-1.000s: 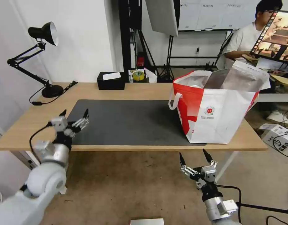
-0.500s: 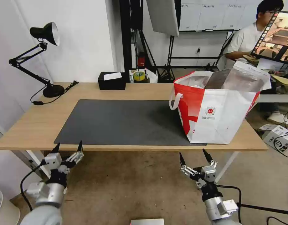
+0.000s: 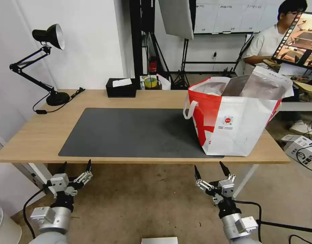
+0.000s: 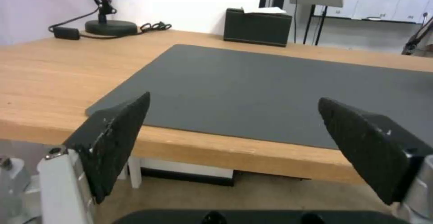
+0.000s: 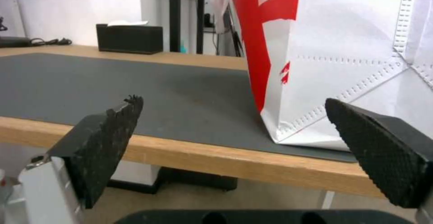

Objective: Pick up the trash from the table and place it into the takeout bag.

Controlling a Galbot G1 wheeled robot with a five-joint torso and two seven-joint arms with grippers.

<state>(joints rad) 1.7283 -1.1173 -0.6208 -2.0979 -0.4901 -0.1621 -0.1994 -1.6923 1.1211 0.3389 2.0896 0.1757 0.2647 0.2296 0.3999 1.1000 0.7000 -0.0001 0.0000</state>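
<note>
The table (image 3: 40, 132) is carrying a dark mat (image 3: 129, 132); at 3 o'clock the takeout bag (image 3: 237, 125) is standing upright. The left gripper (image 3: 75, 166) and right gripper (image 3: 210, 169) are hanging below the edge, fingers spread apart.

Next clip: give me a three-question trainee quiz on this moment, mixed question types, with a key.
1. True or false: the left hand is over the mat.
2. The bag stands at which end of the table? A) robot's right B) robot's left C) middle
3. Fill in: both hands, including the right hand, are ___ and hold nothing.

Key: 1 false, it hangs below the table's front edge. 2 A. 3 open.
</note>
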